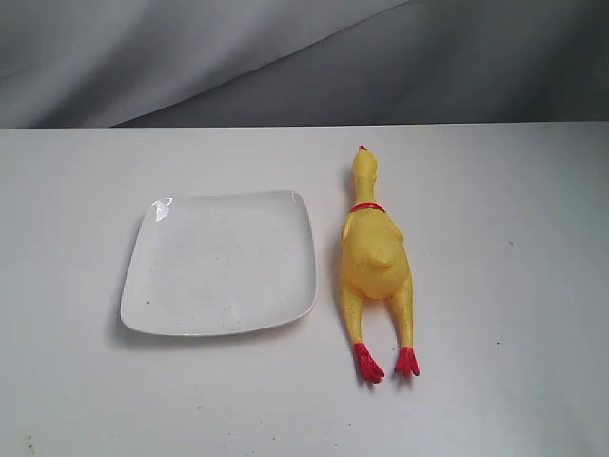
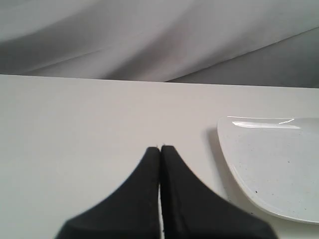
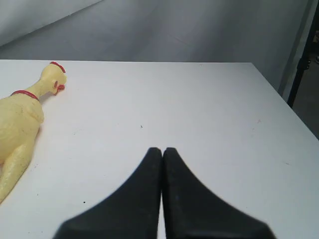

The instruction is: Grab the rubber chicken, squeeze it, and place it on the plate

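Observation:
The yellow rubber chicken [image 1: 376,262] lies flat on the white table, red beak tip toward the far edge and red feet toward the near edge. Just to its left rests the white square plate [image 1: 152,305], with nothing on it. Neither gripper shows in the exterior view. In the left wrist view my left gripper [image 2: 160,148] is shut on nothing above bare table, with the plate [image 2: 239,164] off to one side. In the right wrist view my right gripper [image 3: 162,149] is likewise shut and empty, well apart from the chicken [image 3: 20,124].
A grey cloth backdrop [image 1: 285,57] hangs behind the table's far edge. The table's right edge [image 3: 279,94] shows in the right wrist view, with a dark stand [image 3: 304,59] beyond it.

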Tool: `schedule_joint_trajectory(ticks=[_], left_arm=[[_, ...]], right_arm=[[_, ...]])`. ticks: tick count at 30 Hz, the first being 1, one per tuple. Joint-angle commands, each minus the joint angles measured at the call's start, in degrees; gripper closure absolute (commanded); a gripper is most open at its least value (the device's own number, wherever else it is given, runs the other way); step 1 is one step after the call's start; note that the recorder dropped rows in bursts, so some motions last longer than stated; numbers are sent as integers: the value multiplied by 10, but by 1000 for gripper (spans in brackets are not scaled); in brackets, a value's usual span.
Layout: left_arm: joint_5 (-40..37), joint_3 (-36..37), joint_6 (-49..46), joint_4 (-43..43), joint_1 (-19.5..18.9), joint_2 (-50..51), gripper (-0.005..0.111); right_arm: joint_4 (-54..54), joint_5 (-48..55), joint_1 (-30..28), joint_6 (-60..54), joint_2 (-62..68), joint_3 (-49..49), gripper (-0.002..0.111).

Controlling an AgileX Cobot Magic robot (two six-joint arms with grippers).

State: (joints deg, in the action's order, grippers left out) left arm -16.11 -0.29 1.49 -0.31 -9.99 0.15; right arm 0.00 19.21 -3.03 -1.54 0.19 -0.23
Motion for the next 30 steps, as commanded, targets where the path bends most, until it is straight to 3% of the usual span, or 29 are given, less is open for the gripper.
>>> schedule_joint_trajectory(ticks=[1,18,30], left_arm=[[2,3,0,-2,0,-2,106],[2,3,0,-2,0,-2,106],[2,3,0,-2,0,-2,106]], right_arm=[[-4,-1,-4,-1,-2,2,108],[-10,-6,-4,-6,-2,2,108],[5,-359,-4,-9,-2,2,108]])
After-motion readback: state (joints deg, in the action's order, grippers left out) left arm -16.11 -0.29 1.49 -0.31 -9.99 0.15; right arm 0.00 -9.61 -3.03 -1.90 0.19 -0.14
